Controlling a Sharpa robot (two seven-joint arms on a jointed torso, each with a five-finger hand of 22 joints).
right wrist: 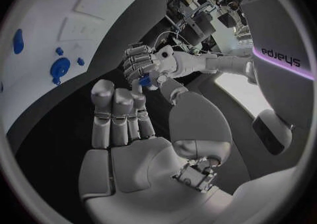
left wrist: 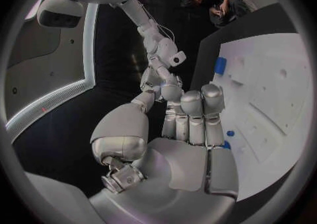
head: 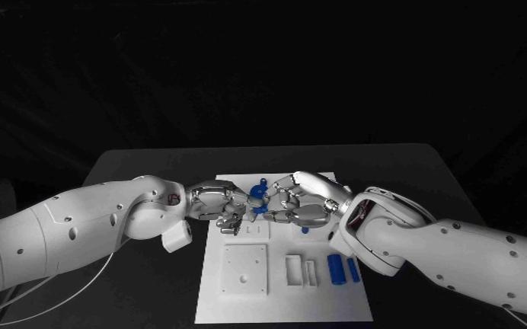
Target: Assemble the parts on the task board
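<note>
Task board (head: 247, 298) lies mid-table; both hands meet above its far half. Left hand (head: 220, 201) pinches a small blue part (right wrist: 143, 81) in curled fingertips; right hand (head: 305, 201) is curled close beside it, its hold unclear. Likely a hand-to-hand transfer or alignment; next move calls for seating the part in the board.

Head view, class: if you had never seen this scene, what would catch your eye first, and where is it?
First, the two silver hands, left hand and right hand, meeting fingertip to fingertip over the far half of the white task board, with a small blue part between them. Next, two blue parts lying flat near the board's right edge, close to the right arm.
</note>
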